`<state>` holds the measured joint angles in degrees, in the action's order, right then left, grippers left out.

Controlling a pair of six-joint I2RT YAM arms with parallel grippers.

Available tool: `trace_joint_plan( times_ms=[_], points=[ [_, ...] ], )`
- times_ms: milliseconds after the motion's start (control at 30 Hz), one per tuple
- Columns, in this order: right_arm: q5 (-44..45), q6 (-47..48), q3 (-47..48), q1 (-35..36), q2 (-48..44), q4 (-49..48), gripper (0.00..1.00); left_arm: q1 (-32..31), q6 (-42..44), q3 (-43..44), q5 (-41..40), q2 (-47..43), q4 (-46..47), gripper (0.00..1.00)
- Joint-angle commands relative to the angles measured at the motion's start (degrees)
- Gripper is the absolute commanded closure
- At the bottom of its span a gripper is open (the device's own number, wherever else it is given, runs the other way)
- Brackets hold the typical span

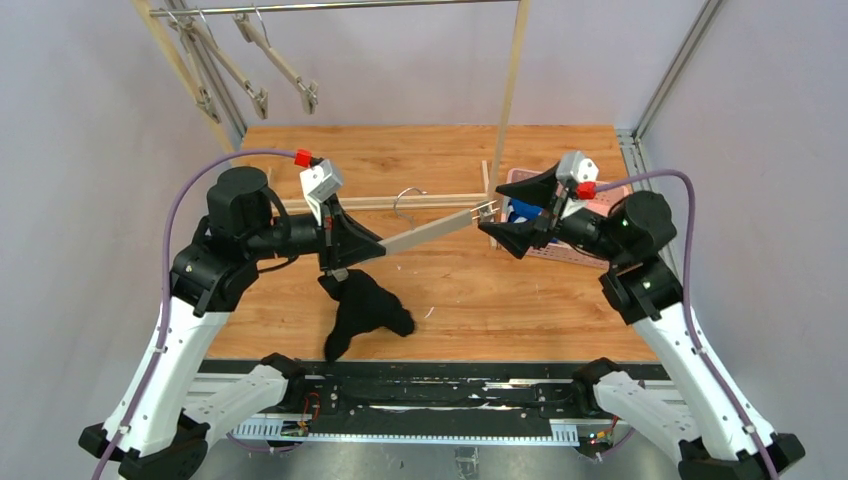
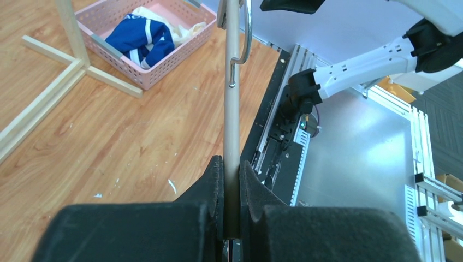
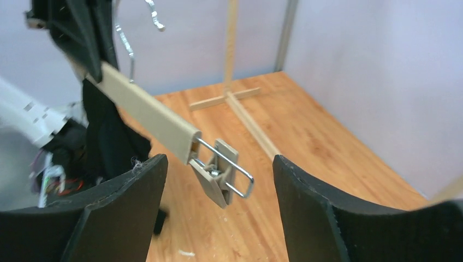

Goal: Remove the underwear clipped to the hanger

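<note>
Two tools, left [image 2: 231, 170] clamping hanger [image 1: 430, 233], right [image 3: 220, 164] gaping

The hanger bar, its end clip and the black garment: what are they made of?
The pale beige hanger bar looks like smooth, matte wood, though the grain is faint. Its beige end clip seems the same, with a shiny metal wire loop. The black garment droops in folds: soft cloth.

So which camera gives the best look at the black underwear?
The top external view: the black underwear shows whole, hanging below the left gripper. The right wrist view catches only part under the hanger; the left wrist view shows none.
</note>
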<state>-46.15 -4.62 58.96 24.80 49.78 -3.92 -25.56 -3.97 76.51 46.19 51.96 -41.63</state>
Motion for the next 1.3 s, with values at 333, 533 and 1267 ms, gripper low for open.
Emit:
trace_joint_plan(
  times_ms=[333, 533, 1267],
  points=[
    [13.0, -24.6, -17.0, 0.6, -2.9, -34.2, 0.41, -0.2, -16.0, -6.0, 0.6, -5.5, 32.0, 1.00],
    [7.0, -33.6, -16.5, 0.7, 2.6, -50.2, 0.32, -0.2, -22.3, -9.8, -1.5, -4.4, 42.6, 1.00],
    [7.1, -52.1, -5.3, 4.1, 20.8, -82.7, 0.31, -8.2, -28.2, -16.7, -10.8, -0.7, 59.1, 1.00]
  ],
)
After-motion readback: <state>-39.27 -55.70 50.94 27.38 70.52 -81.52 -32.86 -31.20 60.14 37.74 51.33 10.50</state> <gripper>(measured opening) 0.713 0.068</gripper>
